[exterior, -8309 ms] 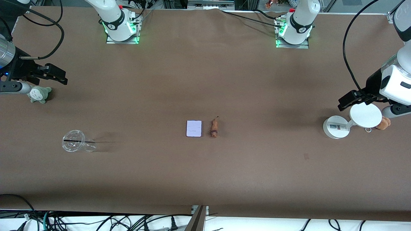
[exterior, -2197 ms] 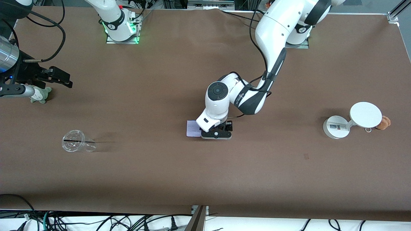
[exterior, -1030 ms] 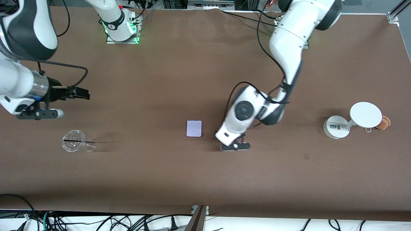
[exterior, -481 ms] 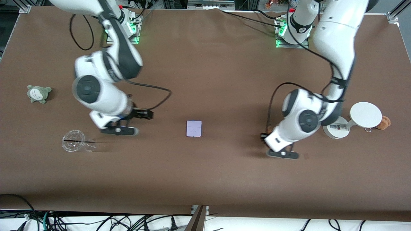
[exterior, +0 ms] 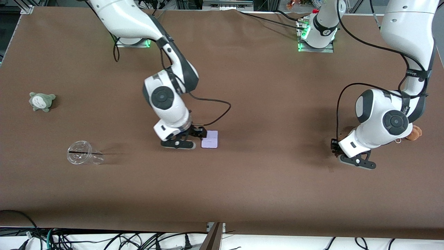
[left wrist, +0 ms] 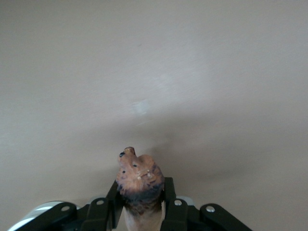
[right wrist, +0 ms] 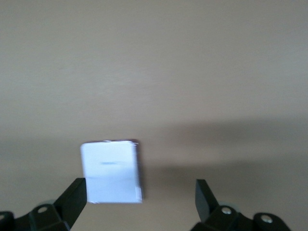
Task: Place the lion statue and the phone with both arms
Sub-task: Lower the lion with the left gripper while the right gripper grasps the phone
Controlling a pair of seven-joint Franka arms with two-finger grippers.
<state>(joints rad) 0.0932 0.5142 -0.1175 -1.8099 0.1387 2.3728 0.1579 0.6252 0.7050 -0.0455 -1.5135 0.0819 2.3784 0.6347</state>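
Sitting toward the right arm's end of the table [exterior: 242,194], a grey-green plush toy [exterior: 41,101] lies well apart from the arms, and a clear plastic cup [exterior: 82,157] lies on its side nearer the front camera. Next along, the right gripper [exterior: 194,136] hangs low just beside the phone [exterior: 210,139], its fingers [right wrist: 72,199] spread wide with nothing between them; in the right wrist view the phone [right wrist: 111,172] lies flat on the brown cloth just ahead of one finger, apart from the other. The phone rests near the table's middle.

Toward the left arm's end, the left gripper [exterior: 338,147] is up over bare cloth, its fingers [left wrist: 103,211] pinching the lion statue [left wrist: 139,185]; the figurine's head pokes out ahead of the jaws in the left wrist view. In the front view only a dark-brown bit shows at the gripper's tip. Past the left arm's wrist, a tan plush with keyring [exterior: 414,133] peeks out, partly hidden by the arm.
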